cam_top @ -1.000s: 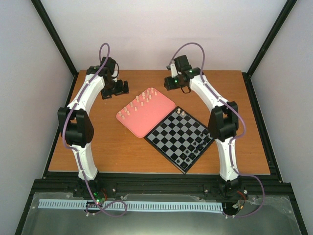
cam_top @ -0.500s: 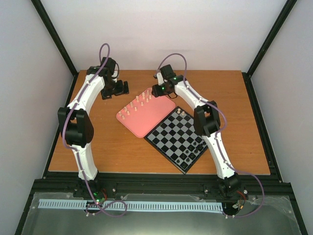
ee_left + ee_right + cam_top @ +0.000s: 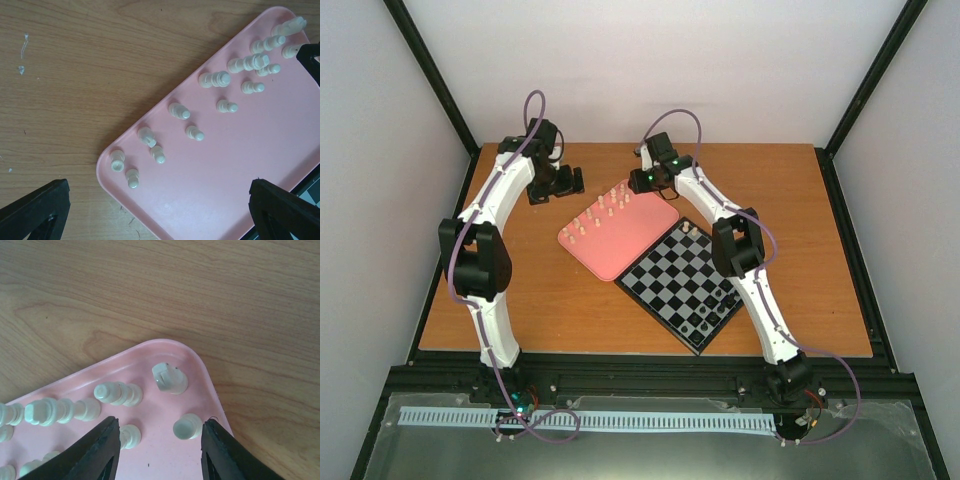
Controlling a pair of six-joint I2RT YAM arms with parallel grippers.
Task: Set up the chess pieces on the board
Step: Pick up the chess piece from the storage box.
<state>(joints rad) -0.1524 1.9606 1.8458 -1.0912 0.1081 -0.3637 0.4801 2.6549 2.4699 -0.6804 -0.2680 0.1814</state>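
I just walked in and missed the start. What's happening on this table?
Two robot arms are setting up a chess game. Most of the cream chess pieces stand on a pink tray beside the board. The right gripper hovers open over pieces at the tray's far corner. The left gripper is open, holding nothing.

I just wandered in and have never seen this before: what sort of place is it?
Probably a robotics lab test bench: a left arm and right arm bolted at the edge of a wooden table, white walls boxing it in, and a chessboard beside a pink tray of cream chess pieces.
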